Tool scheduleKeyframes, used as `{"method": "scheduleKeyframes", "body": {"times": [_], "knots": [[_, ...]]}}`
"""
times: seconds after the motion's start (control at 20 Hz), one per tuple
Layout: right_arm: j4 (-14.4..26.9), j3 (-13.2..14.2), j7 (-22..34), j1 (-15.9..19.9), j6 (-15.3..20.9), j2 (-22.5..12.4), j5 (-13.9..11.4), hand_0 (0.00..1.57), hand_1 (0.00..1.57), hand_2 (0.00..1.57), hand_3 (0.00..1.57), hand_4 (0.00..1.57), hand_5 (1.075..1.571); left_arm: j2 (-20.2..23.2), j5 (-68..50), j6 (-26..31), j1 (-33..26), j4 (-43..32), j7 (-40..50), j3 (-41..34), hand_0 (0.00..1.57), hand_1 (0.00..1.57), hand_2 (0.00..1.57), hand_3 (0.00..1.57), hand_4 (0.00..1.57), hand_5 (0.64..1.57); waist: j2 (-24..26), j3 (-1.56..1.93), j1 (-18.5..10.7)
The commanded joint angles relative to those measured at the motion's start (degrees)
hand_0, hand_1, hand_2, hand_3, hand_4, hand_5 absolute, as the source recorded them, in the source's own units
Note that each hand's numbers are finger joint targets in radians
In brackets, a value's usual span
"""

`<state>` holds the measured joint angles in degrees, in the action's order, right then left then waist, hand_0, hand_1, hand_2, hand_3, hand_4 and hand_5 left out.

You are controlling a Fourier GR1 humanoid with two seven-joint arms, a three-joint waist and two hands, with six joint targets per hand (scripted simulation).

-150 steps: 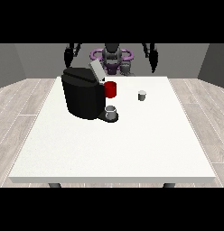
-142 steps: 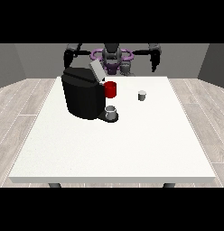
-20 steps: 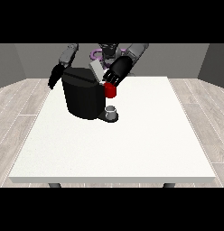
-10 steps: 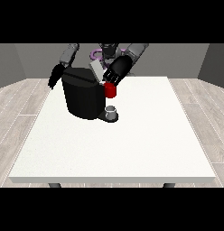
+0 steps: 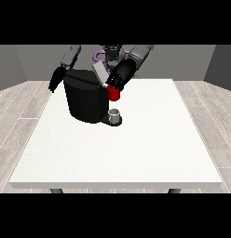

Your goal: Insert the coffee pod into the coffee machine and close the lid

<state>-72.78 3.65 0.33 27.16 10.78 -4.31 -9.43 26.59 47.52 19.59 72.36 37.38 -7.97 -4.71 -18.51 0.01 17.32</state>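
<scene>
**Pod's gone from the table, hand is up at the machine**

At the left of the frame we've got the hand at the view's left point(image 5: 56, 80) hanging just beside the coffee machine point(image 5: 85, 100), off its upper-left corner. We can't tell how its fingers lie.

The machine sits in the upper-left part of the white table point(image 5: 136, 148), its grey lid point(image 5: 100, 73) tilted up and open. A red part point(image 5: 114, 94) sticks out at its right side, and a small grey cup point(image 5: 115, 114) stands on its base below.

The hand at the view's right point(image 5: 118, 80) has swung in from the far table edge and is now at the red part. Its fingers look curled, but whether they hold anything we can't tell. The coffee pod, a few seconds back standing alone right of the machine, isn't on the table anymore. Our guess: it's in that hand or already inserted, hidden either way. Putting the pod in, if it isn't in yet, and then closing the lid is what's left.
</scene>
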Motion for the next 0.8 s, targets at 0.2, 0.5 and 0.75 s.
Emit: {"method": "scheduleKeyframes", "body": {"times": [0.2,0.5,0.75], "knots": [[0.43,1.35,0.35,1.36,-0.48,-1.35,0.68,0.00,0.00,0.00,0.00,0.00,1.571,-0.40,1.47,-2.14,-0.84,-0.67,-2.74,0.74,1.10,1.10,1.13,0.99,0.00,1.571,-1.57,0.00,-0.57],[0.11,0.92,1.24,1.26,0.48,-0.40,0.32,0.00,0.00,0.00,0.00,0.00,1.571,-1.87,0.72,-5.28,-0.78,-0.78,-3.37,-0.80,1.15,1.15,1.15,0.95,0.00,1.571,-1.52,0.00,-0.37],[-3.43,-1.43,2.35,0.77,-0.57,0.08,-0.37,0.00,0.00,0.00,0.00,0.06,1.571,2.16,0.59,-5.30,2.02,-2.62,-3.65,-2.96,1.24,1.24,1.20,0.97,0.00,1.571,-1.91,0.00,3.49]]}}
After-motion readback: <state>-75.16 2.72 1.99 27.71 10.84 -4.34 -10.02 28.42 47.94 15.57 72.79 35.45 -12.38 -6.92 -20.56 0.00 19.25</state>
